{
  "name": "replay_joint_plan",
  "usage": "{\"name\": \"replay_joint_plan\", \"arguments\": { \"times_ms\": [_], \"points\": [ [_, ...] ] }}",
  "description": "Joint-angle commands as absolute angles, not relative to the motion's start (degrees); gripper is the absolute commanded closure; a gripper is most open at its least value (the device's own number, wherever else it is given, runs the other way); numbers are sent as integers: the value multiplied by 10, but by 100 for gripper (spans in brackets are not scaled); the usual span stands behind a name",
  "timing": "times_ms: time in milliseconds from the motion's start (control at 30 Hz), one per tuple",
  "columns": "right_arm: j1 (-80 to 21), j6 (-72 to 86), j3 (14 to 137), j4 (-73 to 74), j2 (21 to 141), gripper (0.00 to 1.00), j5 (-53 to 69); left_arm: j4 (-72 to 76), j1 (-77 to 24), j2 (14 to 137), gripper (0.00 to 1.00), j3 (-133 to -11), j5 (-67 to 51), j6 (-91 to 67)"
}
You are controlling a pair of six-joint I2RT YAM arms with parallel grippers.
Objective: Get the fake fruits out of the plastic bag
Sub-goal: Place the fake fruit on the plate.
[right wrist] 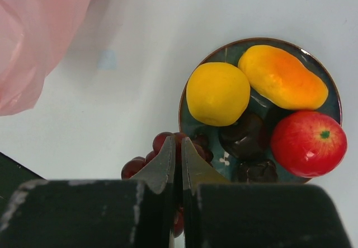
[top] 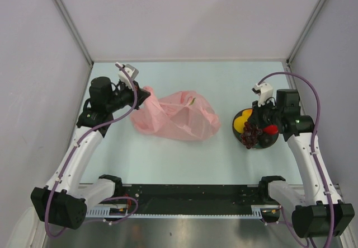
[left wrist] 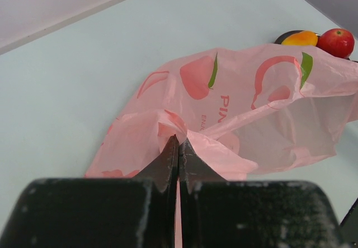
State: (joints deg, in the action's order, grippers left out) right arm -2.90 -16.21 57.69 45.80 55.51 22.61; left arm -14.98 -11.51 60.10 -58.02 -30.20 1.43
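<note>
The pink plastic bag (top: 178, 117) lies crumpled on the table's middle left; it also shows in the left wrist view (left wrist: 251, 108). My left gripper (top: 146, 96) is shut on the bag's left end (left wrist: 179, 141). My right gripper (top: 253, 125) is shut on the dark purple grape bunch (top: 250, 136), which hangs over the left edge of the dark plate (right wrist: 224, 49). On the plate lie a yellow round fruit (right wrist: 218, 93), an orange-yellow oblong fruit (right wrist: 282, 76) and a red apple (right wrist: 307, 143). I cannot see into the bag.
The plate (top: 263, 143) stands at the right, a hand's width from the bag. Two dark glossy lumps (right wrist: 246, 136) lie on it beside the apple. Grey walls close the back and both sides. A black rail (top: 190, 199) runs along the near edge.
</note>
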Motion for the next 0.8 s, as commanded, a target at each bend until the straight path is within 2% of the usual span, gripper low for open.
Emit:
{"name": "replay_joint_plan", "arguments": {
  "times_ms": [0, 333, 767],
  "points": [
    [-27, -169, 577, 445, 557, 100, 212, -133, -117, 597, 100, -577, -308, 6],
    [-16, -180, 576, 397, 599, 100, 182, -134, -118, 602, 100, -578, -312, 7],
    [11, -120, 577, 346, 674, 100, 162, -135, -118, 602, 100, -572, -311, 10]
  ]
}}
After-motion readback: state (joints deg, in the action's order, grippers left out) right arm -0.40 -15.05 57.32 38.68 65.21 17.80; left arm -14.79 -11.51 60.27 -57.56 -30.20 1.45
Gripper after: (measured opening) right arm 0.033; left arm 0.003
